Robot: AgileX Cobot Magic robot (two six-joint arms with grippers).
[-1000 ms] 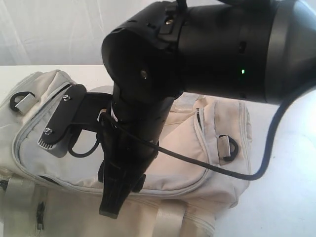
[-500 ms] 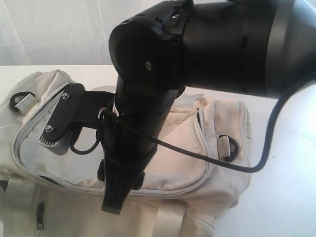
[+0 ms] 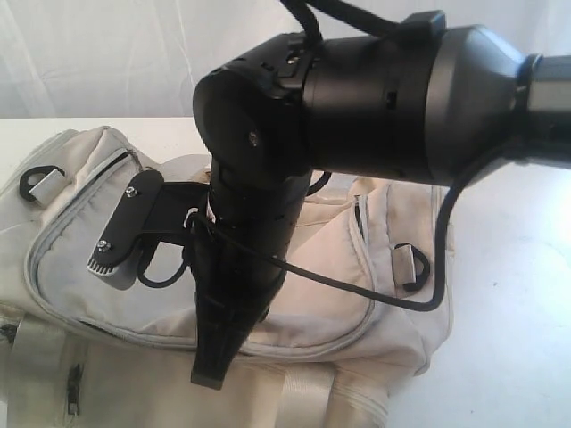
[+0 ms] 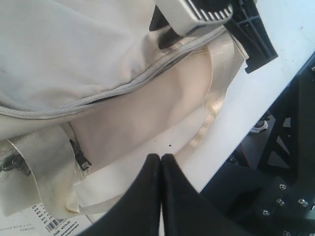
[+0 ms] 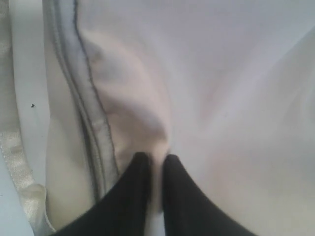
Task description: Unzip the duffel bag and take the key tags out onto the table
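The cream duffel bag [image 3: 348, 259] lies on the white table [image 3: 517, 357], and its grey zipper [image 4: 113, 91] runs open along the top panel. My right gripper [image 3: 214, 370] points down at the bag's near side. In the right wrist view this gripper [image 5: 155, 160] is shut on a raised fold of the bag's fabric [image 5: 142, 118] beside a grey seam. My left gripper [image 4: 161, 157] is shut with nothing in it, hovering above a webbing strap [image 4: 221, 73] and the table [image 4: 246, 103] edge. A dark zipper pull [image 4: 81, 160] hangs close by. The key tags are hidden.
The right arm's bulky black body [image 3: 384, 98] blocks much of the exterior view. Black D-rings [image 3: 412, 265] sit at the bag's ends. A barcode label [image 4: 44, 223] lies under the bag. A dark frame [image 4: 285, 147] lies beyond the table edge.
The right arm has shifted slightly rightward and turned at the wrist. Its camera bracket has tilted lower, and the finger tips stay low on the bag's near side.
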